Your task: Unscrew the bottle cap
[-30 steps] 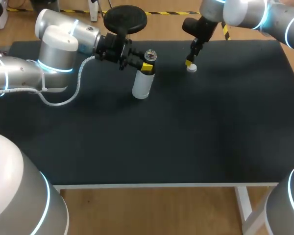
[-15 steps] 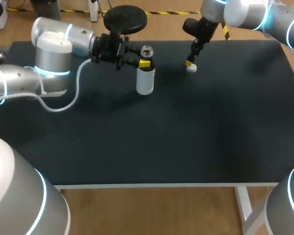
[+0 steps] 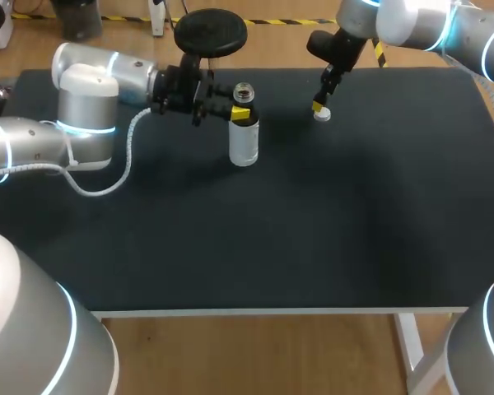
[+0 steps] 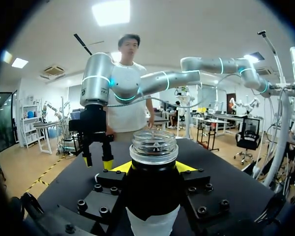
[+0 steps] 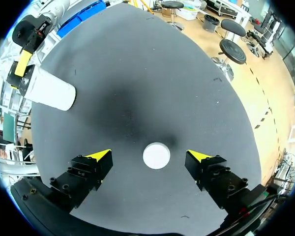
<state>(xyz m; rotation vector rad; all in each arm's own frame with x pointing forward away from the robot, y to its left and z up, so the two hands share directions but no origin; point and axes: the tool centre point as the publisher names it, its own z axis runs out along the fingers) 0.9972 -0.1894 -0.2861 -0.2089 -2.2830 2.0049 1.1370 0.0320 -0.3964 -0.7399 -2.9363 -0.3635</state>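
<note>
Head view first: my left gripper [image 3: 241, 109] is clamped on the neck of the bottle [image 3: 244, 141], which stands upright on the black table [image 3: 313, 230]. My left arm comes in level from the side of the bottle away from the cap. In the left wrist view I see a yellow fingertip [image 4: 119, 167] on either side of the bottle's dark neck band, and its clear threaded mouth stands uncovered above them. The white cap [image 5: 156, 155] lies flat on the table, apart from the bottle, on the side towards my right arm. My right gripper [image 5: 149, 156] hangs over the cap with its fingers spread wide, and the cap sits between them touching neither. From that wrist the bottle shows ahead of the cap and off to one side, well apart from it.
</note>
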